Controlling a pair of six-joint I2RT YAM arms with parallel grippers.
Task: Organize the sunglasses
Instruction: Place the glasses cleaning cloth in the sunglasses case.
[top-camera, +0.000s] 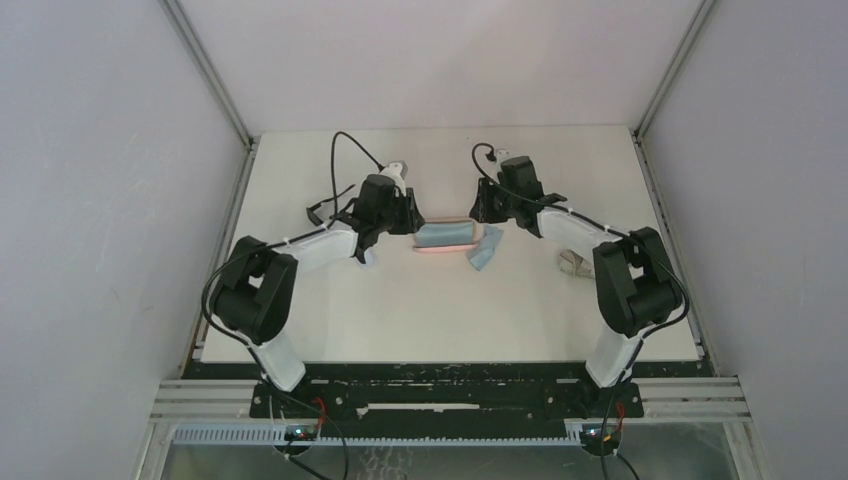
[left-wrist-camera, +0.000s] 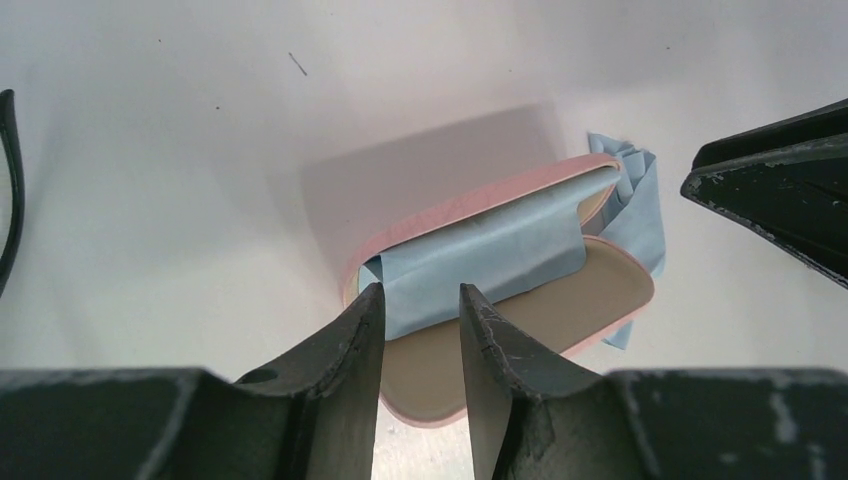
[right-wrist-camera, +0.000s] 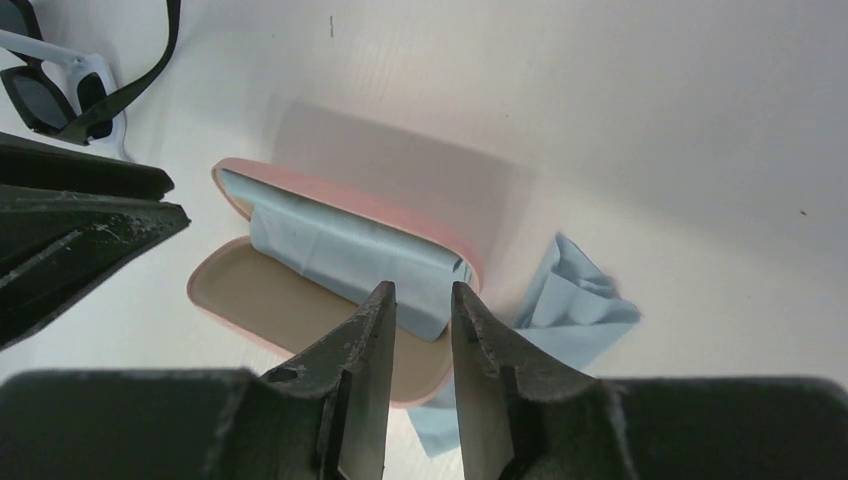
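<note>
Fingers (right-wrist-camera: 370, 340) ajar, both arms | sunglasses (right-wrist-camera: 40, 100) cropped at edge | cloth (right-wrist-camera: 340, 255) half-hides case (right-wrist-camera: 250, 295)

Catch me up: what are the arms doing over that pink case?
Both arms reach in over the open pink case, which lies on the table with a light-blue cloth draped inside it. The left gripper and right gripper hover at opposite ends of the case, jaws partly open, nothing visibly held. A second cloth lies crumpled beside the case. The sunglasses sit off to the side, untouched and not yet in the case.
</note>
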